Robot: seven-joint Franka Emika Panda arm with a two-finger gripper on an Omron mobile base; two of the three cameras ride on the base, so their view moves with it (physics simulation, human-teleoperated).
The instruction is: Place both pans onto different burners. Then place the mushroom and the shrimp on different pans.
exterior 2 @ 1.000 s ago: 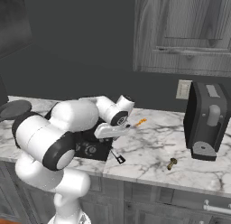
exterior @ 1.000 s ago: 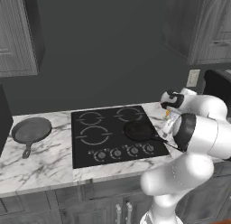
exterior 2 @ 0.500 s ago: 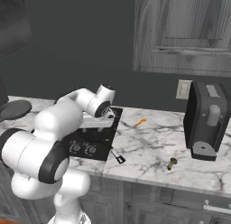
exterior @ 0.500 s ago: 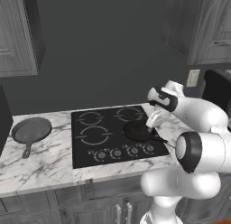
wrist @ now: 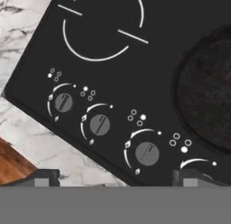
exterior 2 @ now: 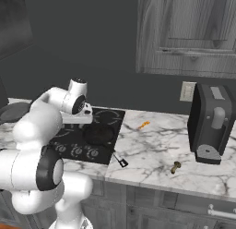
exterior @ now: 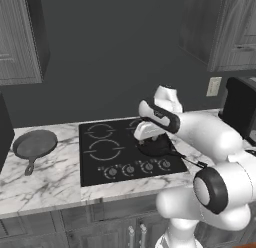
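Wide apart and holding nothing, the two dark finger tips of the gripper [wrist: 115, 175] stand at the lower corners of the hand view, looking down on the flat black glass cooktop [wrist: 149, 60] with its row of small round grey knobs [wrist: 99, 124]. From the left base view the white hand hangs over the cooktop's front right part, high over the knobs, to the left of the small black pan with a thin handle [exterior: 156, 147], which sits on the front right burner; its handle points toward the front right and reaches out over the edge of the glass. In the hand view that same pan fills the right side as a dark round shape, clear of the fingers. One bare burner, a thin grey ring outline [wrist: 104, 26], shows at the top of that view. The wide, shallow dull-grey skillet [exterior: 34, 144] lies off the cooktop on the white marble counter [exterior: 45, 177], well to the left, its short handle pointing toward the front. On the other side, in the right base view, the tiny bright orange shrimp [exterior 2: 144, 125] rests on the marble just right of the cooktop, and the small tan-brown mushroom [exterior 2: 175, 166] lies further right and nearer the front edge, close to the dark grey coffee machine [exterior 2: 211, 123] standing against the wall.
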